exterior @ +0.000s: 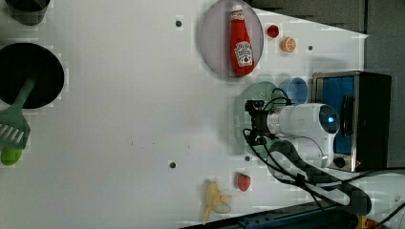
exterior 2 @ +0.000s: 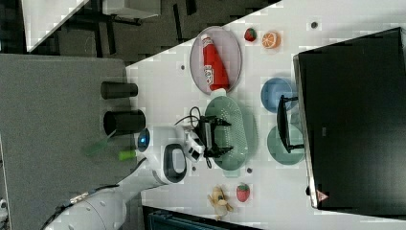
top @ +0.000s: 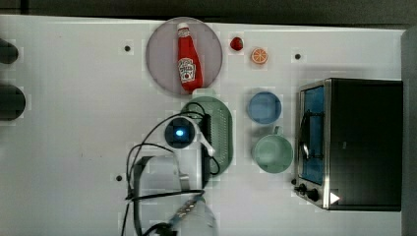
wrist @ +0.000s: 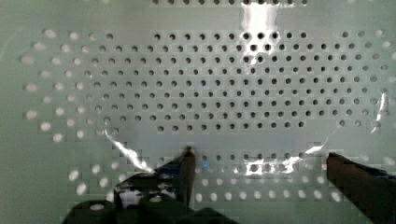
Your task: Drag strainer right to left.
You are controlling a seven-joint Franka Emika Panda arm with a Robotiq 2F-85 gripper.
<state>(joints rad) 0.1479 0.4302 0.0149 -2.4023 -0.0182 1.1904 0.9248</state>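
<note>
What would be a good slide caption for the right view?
The arm's open tool reaches into the sage-green strainer, which lies between the ketchup bottle and a strawberry.

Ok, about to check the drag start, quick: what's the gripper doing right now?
Gripper: open wide, holding nothing, fingers spread over the inside of the strainer.
</note>
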